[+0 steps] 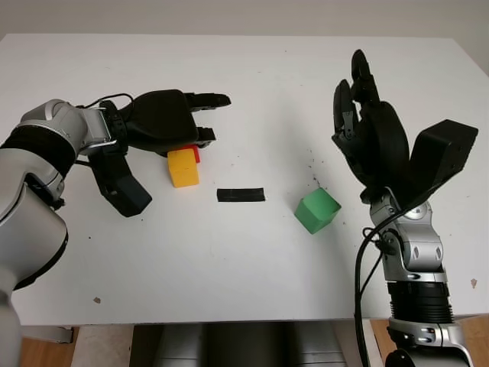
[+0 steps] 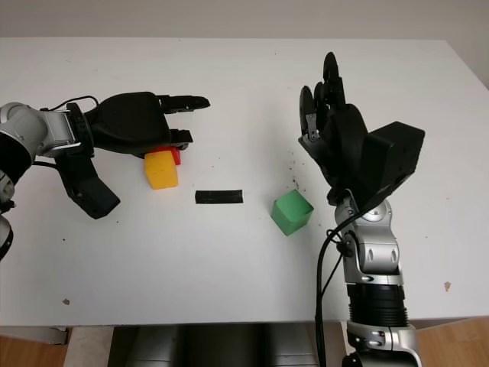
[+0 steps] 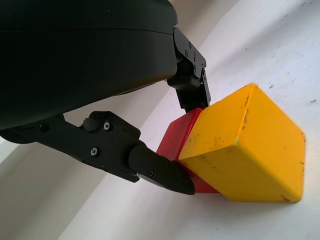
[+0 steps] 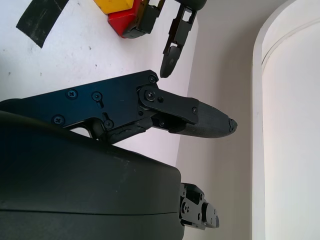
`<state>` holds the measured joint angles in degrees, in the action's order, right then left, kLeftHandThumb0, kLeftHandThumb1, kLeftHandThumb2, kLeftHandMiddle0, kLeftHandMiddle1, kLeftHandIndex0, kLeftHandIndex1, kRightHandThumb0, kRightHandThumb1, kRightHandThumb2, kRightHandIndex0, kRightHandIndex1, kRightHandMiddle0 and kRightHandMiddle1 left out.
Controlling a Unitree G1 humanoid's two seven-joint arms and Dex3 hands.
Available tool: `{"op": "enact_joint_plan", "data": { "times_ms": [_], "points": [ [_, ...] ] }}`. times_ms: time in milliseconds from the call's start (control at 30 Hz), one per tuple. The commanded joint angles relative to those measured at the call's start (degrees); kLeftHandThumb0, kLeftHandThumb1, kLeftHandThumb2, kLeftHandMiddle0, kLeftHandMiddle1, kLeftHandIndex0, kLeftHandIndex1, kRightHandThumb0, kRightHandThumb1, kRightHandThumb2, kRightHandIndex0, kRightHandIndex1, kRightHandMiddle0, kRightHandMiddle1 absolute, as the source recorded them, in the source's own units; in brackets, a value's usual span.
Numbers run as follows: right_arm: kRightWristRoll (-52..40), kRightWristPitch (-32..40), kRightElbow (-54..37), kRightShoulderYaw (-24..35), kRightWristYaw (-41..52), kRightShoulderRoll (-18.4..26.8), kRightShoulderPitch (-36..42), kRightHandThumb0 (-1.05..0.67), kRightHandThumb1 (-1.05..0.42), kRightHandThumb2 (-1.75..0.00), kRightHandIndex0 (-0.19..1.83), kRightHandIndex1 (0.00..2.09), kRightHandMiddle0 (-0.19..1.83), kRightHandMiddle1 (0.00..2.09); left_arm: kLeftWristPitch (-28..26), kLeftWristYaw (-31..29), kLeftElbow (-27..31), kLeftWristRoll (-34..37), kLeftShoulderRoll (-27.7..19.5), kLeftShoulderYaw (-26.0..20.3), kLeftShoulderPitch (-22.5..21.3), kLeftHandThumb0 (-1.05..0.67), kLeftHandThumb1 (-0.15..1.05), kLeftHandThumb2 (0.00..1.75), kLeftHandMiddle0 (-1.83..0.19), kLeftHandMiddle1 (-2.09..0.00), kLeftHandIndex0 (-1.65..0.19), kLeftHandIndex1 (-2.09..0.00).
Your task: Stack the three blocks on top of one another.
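Note:
The yellow block stands on the white table, pressed against the front of the red block, which peeks out behind it. In the left wrist view the yellow block overlaps the red block. My left hand is just behind the pair, its fingers closed on the red block. The green block sits alone at centre right. My right hand is raised above the table behind the green block, open and holding nothing.
A strip of black tape lies on the table between the yellow and green blocks. The table's front edge runs close below the arms.

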<state>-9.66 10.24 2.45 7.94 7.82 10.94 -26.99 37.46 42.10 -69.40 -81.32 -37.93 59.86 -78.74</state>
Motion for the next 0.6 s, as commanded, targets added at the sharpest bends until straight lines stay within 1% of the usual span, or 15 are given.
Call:
{"op": "enact_joint_plan", "data": {
  "times_ms": [0, 67, 100, 267, 400, 500, 567],
  "points": [
    [-0.15, -0.22, -0.93, 0.41, 0.18, 0.31, 0.63, -0.62, -1.05, -0.65, -0.19, 0.0, -0.19, 0.0, -0.88, 0.49, -0.18, -0.1, -0.13, 0.31, -2.14, -0.34, 0.91, 0.05, -0.16, -0.1, -0.49, -1.13],
    [0.0, -0.32, -0.66, 0.34, 0.27, 0.38, 0.53, -0.62, -1.05, -0.65, -0.19, 0.0, -0.19, 0.0, -2.25, 0.22, -0.11, -0.36, -0.35, 0.45, -2.54, -0.35, 0.91, 0.05, -0.16, -0.11, -0.48, -1.24],
    [0.05, -0.33, -0.54, 0.3, 0.34, 0.42, 0.47, -0.62, -1.05, -0.65, -0.19, 0.0, -0.19, 0.0, -2.64, -0.24, -0.03, -0.39, -0.53, 0.44, -2.83, -0.33, 0.91, 0.05, -0.16, -0.11, -0.46, -1.25],
    [0.19, -0.29, -0.13, 0.18, 0.61, 0.37, 0.16, -0.63, -1.05, -0.65, -0.19, 0.0, -0.19, 0.0, -4.19, 0.06, -0.08, -0.31, -1.56, 0.09, -4.13, -0.33, 0.89, 0.05, -0.19, -0.13, -0.49, -1.19],
    [0.07, -0.62, 0.64, 0.18, 0.86, 0.26, -0.27, -0.63, -1.05, -0.65, -0.19, 0.0, -0.19, 0.0, -6.42, 1.44, -0.24, -0.38, -2.33, -0.09, -5.22, -0.35, 0.89, 0.05, -0.2, -0.13, -0.5, -1.11],
    [0.37, -0.64, 0.91, -0.03, 1.07, 0.46, -0.42, -0.63, -1.05, -0.66, -0.19, 0.0, -0.19, 0.0, -7.98, 0.64, -0.23, -0.1, -3.06, -0.4, -6.28, -0.37, 0.9, 0.06, -0.2, -0.13, -0.5, -1.09],
    [0.42, -0.92, 1.05, -0.09, 1.25, 0.46, -0.44, -0.62, -1.05, -0.67, -0.19, 0.0, -0.19, 0.0, -7.64, -1.99, -0.03, 1.51, -3.6, -1.71, -6.95, -0.36, 0.9, 0.06, -0.19, -0.12, -0.51, -1.06]
  ]
}}
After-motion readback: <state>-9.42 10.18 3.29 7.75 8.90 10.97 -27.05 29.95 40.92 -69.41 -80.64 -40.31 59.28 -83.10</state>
